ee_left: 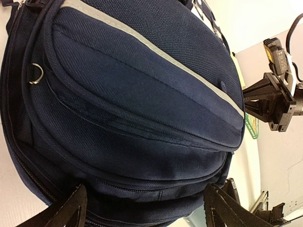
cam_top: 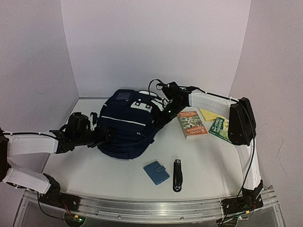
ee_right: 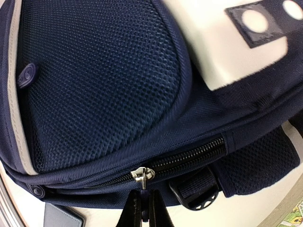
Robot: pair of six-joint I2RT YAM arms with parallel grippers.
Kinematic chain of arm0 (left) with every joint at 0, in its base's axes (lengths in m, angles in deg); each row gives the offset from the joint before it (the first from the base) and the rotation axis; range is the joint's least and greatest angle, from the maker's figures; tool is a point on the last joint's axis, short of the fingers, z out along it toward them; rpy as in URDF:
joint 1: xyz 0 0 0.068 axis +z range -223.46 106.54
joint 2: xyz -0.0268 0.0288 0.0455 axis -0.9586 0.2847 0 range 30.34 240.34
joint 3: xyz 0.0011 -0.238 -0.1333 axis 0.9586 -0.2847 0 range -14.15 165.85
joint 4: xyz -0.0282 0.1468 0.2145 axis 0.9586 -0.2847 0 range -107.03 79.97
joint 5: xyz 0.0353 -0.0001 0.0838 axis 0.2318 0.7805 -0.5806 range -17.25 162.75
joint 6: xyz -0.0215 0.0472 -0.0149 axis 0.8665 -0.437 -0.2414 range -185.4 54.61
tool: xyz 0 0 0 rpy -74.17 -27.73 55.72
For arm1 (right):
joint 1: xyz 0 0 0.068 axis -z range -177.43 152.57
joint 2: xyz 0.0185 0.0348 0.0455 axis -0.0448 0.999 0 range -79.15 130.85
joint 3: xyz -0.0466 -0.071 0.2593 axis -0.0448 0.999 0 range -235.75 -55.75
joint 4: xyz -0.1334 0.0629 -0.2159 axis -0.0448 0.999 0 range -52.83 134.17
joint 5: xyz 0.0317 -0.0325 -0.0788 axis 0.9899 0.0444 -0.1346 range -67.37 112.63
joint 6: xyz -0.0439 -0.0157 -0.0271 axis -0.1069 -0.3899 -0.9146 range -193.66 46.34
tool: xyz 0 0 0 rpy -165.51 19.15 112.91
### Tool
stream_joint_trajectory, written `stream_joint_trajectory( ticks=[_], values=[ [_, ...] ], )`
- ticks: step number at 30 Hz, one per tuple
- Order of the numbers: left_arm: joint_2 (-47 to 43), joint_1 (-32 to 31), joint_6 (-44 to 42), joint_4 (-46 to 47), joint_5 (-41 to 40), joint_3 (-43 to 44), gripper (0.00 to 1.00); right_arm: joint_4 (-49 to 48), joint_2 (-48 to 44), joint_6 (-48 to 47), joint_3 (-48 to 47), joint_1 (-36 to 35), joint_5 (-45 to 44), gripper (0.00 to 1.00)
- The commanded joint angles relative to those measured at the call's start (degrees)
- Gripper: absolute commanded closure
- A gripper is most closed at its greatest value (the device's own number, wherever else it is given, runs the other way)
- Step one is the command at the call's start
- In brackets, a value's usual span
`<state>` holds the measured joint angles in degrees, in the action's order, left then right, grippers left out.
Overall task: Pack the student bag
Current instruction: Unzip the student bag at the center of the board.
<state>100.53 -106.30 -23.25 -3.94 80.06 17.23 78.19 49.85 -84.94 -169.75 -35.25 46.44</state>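
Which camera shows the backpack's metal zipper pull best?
Right wrist: the zipper pull is close and sharp, at the right pincer's tips. Top external shows the whole backpack, pull too small; left wrist shows only its front.

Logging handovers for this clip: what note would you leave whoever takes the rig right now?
Left claw: open, spread at the near-left side of the student bag.
Right claw: shut on the zipper pull.
Bag lies on the table, zipper apparently closed.
Red-edged book, green book, wallet and stapler lie outside it.
Done: nothing packed.
Left: unzip, load the items.
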Motion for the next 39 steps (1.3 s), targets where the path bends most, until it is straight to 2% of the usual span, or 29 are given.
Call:
stream_joint_trajectory(
  ticks=[1,7,12,16,22,28,33,39],
  values=[
    [1.01,-0.65,2.64,3.36,1.43,-0.06,0.14,-2.7,-4.49,1.69,3.02,-0.94,2.41,1.0],
    [8.23,-4.52,7.73,14.44,0.88,-3.18,0.18,-4.15,-10.39,1.36,16.14,-5.68,4.5,1.0],
    [15.04,-8.52,11.94,18.97,-4.06,-1.54,0.23,-5.85,-9.72,3.66,16.84,-7.63,5.92,1.0],
    [16.19,-10.1,15.14,22.48,-8.8,-2.53,0.28,-6.29,-9.03,5.78,14.82,-8.6,8.2,1.0],
    [15.32,-11.22,17.37,23.23,-14.17,-2.96,0.35,-6.36,-8.39,6.93,12.57,-11.74,9.52,1.0],
    [15.4,-11.24,19.21,22.83,-15.83,-3.46,0.49,-6.3,-10.63,7.01,13.34,-13.3,10.48,1.0],
    [15.15,-11.45,19.88,22.98,-16.64,-3.72,0.53,-5.85,-14.08,7.21,16.51,-13.58,13.15,1.0],
    [13.26,-11.45,19.47,22.1,-17.87,-3.78,0.64,-5.07,-16.94,3.82,19.29,-13.0,8.17,1.0]
  ],
)
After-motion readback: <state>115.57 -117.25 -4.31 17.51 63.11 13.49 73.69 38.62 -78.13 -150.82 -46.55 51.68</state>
